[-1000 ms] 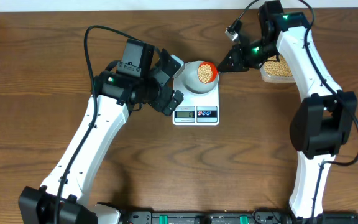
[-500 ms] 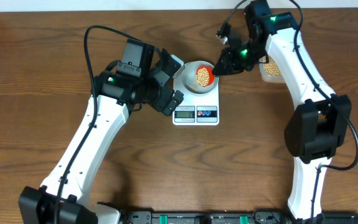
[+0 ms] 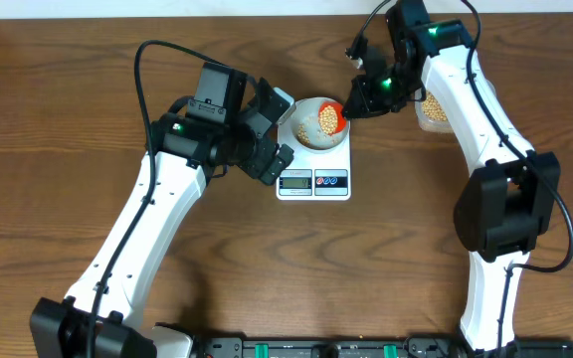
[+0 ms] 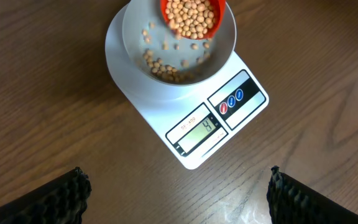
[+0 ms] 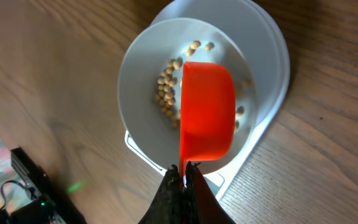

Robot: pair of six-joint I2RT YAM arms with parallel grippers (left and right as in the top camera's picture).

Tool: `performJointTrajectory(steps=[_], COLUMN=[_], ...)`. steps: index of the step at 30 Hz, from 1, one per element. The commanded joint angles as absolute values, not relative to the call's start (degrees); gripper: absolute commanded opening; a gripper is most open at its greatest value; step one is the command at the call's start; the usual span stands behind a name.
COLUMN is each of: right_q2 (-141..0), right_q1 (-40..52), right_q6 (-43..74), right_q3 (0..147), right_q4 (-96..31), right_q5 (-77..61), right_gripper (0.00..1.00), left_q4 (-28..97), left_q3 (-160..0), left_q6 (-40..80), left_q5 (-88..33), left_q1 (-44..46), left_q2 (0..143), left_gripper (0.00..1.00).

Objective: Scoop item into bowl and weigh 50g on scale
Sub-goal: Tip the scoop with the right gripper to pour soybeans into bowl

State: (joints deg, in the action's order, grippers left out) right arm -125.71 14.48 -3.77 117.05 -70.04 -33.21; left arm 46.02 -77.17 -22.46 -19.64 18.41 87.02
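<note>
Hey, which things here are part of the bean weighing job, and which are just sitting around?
In use: beans; white bowl; scale under it; orange scoop over the bowl; right gripper, shut on the scoop's handle; clear tub of more beans.
Idle: left gripper, open and empty, near the scale.

Table (image 4: 48, 106): matt brown wood, vis. grain. Scale (image 4: 157, 118): smooth white plastic. Scoop (image 5: 207, 115): glossy orange-red plastic. Bowl (image 4: 135, 28): smooth, matt.
</note>
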Motion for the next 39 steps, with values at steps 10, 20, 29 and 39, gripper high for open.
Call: performJointTrajectory(steps=[10,20,29,39], right_q2=[-123.96,-123.96,-123.96,-123.96], right_q1=[18.35,20.21,22.20,24.25], right_q6=[-3.46,-3.46,-3.46,-3.49], right_q3=[118.24,118.26,118.24,118.24], right_q4=[-69.34,-67.66,-66.98,-66.92], right_q5=[-25.87,-23.35,-18.76,-12.71], right_gripper=[0.01,0.01,0.01,0.01], left_q4=[45.95,45.93,45.93,45.93], left_q3=[-76.71,-76.71,-76.71,-76.71], left_q6=[-22.15,-22.15,-22.15,-22.15], left_q5=[-20.53,-20.53,-20.53,-20.53], left_q1=[18.33,18.33,18.33,18.33], left_q2=[87.68,87.68,87.68,87.68], left_gripper=[0.93,0.93,0.93,0.93])
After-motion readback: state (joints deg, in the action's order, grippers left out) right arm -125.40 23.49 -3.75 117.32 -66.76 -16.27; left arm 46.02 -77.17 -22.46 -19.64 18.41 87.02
